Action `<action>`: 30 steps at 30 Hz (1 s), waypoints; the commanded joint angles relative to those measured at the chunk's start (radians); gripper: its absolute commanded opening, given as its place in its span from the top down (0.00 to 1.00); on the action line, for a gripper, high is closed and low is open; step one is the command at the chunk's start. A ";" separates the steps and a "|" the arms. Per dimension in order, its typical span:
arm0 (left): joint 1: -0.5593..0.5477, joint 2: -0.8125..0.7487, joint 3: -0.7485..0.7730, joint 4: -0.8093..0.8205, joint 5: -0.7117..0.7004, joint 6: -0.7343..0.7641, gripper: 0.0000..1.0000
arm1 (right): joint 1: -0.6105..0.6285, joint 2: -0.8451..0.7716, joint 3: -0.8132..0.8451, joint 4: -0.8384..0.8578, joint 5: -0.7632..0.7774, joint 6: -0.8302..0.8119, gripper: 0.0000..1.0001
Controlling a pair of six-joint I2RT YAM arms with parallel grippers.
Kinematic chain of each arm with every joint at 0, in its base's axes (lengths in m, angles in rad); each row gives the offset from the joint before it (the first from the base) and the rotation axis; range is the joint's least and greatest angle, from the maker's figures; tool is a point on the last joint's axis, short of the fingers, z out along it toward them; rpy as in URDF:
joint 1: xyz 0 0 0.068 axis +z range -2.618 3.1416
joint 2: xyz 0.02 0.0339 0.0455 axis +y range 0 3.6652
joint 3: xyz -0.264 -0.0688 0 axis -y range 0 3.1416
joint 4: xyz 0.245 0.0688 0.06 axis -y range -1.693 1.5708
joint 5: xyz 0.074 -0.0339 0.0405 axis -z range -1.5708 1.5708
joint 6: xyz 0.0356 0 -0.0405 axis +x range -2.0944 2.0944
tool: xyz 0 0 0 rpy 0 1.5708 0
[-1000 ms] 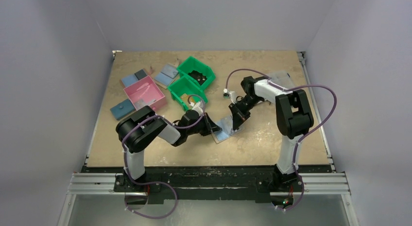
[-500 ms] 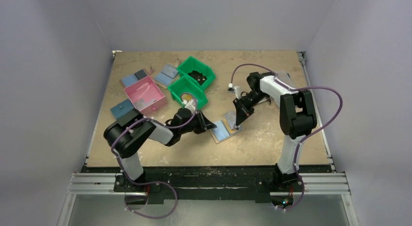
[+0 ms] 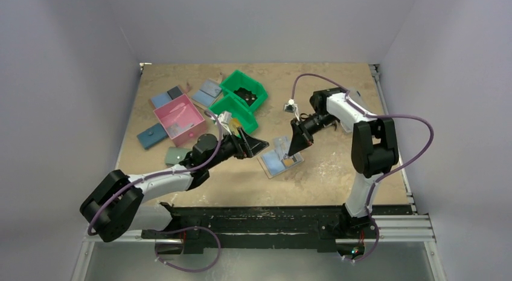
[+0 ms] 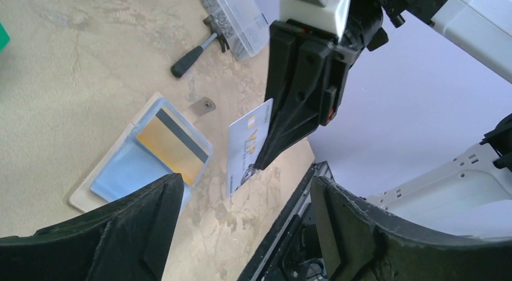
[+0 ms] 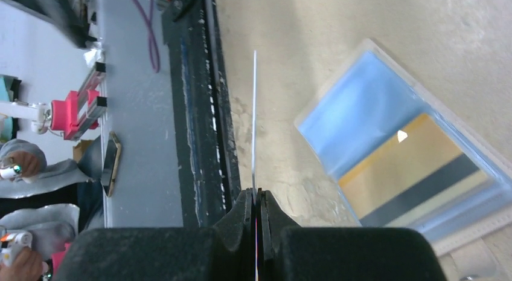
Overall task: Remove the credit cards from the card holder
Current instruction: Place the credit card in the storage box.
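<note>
Pinches a white card by its edge in the tightly closed right gripper, lifted just beside the unfolded card holder on the table. Holds the left gripper spread wide, empty. Risks dropping that thinly gripped card; risks dragging the unpinned card holder along with the yellow card.

**Head count on the worktop**

Two cards are counted: one white card, one yellow-orange card. Also seen: several card holders, two green bins, one pink bin, plus two grippers, the left gripper and the right gripper.
</note>
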 commanded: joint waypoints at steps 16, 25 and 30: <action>-0.043 0.196 0.034 0.320 0.120 -0.116 0.31 | 0.009 -0.103 -0.011 -0.095 -0.181 -0.147 1.00; -0.059 0.341 0.086 0.493 0.200 -0.184 0.97 | 0.044 -0.095 -0.013 -0.093 -0.178 -0.146 1.00; -0.045 0.305 0.075 0.413 0.205 -0.132 1.00 | 0.042 -0.107 -0.008 -0.083 -0.157 -0.140 0.69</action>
